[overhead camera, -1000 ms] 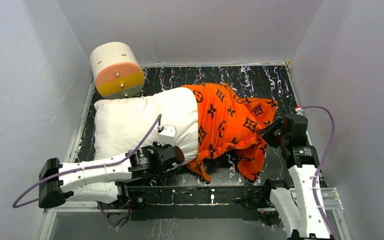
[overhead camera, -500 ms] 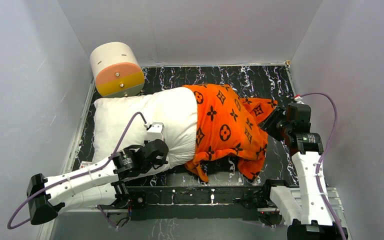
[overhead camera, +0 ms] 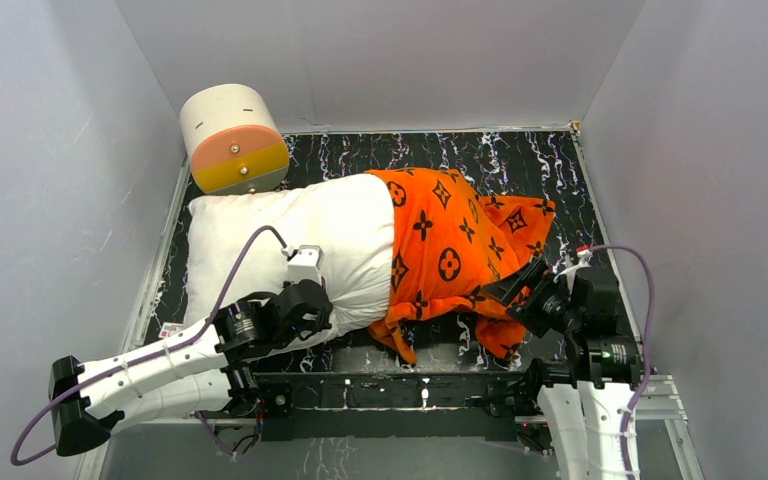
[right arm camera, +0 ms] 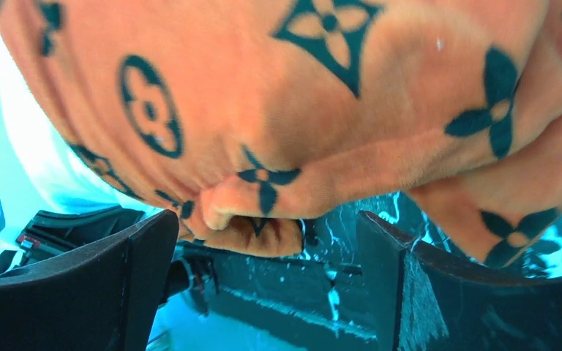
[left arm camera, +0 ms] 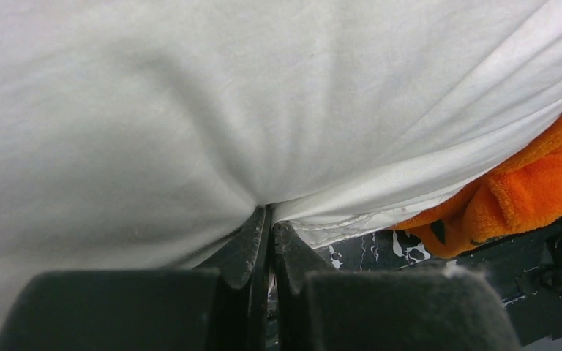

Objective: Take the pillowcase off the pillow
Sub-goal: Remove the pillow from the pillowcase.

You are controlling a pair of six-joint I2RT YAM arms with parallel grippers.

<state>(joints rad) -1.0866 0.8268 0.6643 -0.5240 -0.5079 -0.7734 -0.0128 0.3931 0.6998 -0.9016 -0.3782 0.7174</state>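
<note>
Since a second ago my right arm has swung back from the far-right folds of the pillowcase (overhead camera: 450,255) to its near hem, and its jaws have let go and spread wide. Roughly half done, I judge: the pillow (overhead camera: 280,245) lies bare on its left part, while the pillowcase covers its right end (bunched, trailing onto the table (overhead camera: 520,165)). A plush fold sits just ahead of my right jaws, ungripped. My left jaws are pinched together on the pillow's near edge.

Shows bright orange with black flower and star motifs on the pillowcase (overhead camera: 450,250). Shows plain white on the pillow (overhead camera: 270,245), white-veined black on the counter (overhead camera: 500,160).
</note>
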